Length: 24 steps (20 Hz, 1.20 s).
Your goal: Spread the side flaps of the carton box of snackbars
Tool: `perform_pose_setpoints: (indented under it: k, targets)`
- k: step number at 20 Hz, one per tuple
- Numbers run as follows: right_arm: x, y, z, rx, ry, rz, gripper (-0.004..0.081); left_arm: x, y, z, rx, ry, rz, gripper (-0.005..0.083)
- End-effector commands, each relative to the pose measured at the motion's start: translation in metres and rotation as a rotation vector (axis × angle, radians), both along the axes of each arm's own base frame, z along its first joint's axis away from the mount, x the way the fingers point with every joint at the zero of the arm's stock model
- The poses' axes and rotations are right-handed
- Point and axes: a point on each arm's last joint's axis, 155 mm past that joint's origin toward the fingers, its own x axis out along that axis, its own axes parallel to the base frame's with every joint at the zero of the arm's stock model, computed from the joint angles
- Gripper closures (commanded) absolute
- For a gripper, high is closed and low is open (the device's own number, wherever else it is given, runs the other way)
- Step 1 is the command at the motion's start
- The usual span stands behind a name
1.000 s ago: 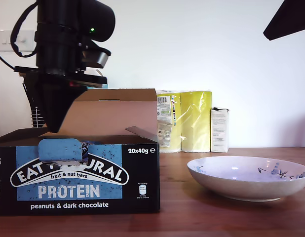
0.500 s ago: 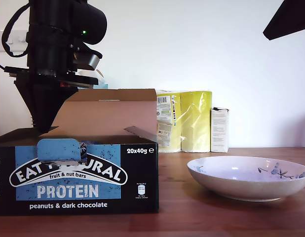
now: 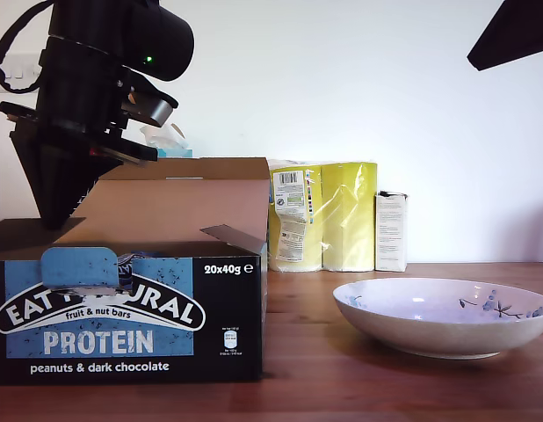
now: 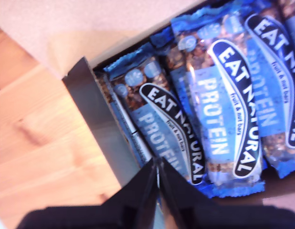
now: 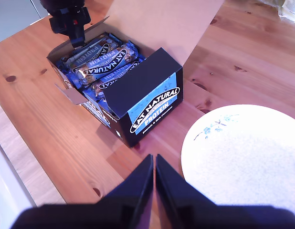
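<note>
The carton box [image 3: 122, 299] sits open on the bench [image 3: 412, 387] at the exterior view's left, snack bars [image 4: 209, 109] showing. My first gripper [image 4: 157, 164] hangs over its end side flap [image 4: 102, 129], fingers together; my second gripper [image 5: 153, 162] likewise closed.

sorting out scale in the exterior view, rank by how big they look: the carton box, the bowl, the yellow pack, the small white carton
1. carton box, though it sits nearest the camera
2. bowl
3. yellow pack
4. small white carton

"EAT NATURAL PROTEIN", "peanuts & dark chocolate", "20x40g" on the carton box [image 3: 122, 308]; "EAT NATURAL PROTEIN" on the bars [image 4: 219, 109].
</note>
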Motion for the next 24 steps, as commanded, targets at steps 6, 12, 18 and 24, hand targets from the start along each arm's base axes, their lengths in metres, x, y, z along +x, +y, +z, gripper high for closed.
perform_pose_setpoints:
  k: [6, 12, 18, 24]
  targets:
    - [-0.001, 0.002, 0.005, 0.006, -0.010, 0.012, 0.0783, -0.002, 0.014, 0.003, 0.058, 0.002, 0.008, 0.0793]
    - [-0.002, 0.002, 0.003, 0.003, -0.003, 0.012, 0.0783, 0.001, 0.024, 0.008, 0.117, -0.024, 0.009, 0.0793]
    - [-0.002, 0.002, 0.002, 0.001, 0.001, 0.013, 0.0783, 0.003, 0.037, 0.011, 0.156, -0.031, 0.027, 0.0793]
    - [-0.002, 0.002, 0.002, -0.002, 0.001, 0.014, 0.0783, 0.007, 0.051, 0.012, 0.161, -0.033, 0.075, 0.0793]
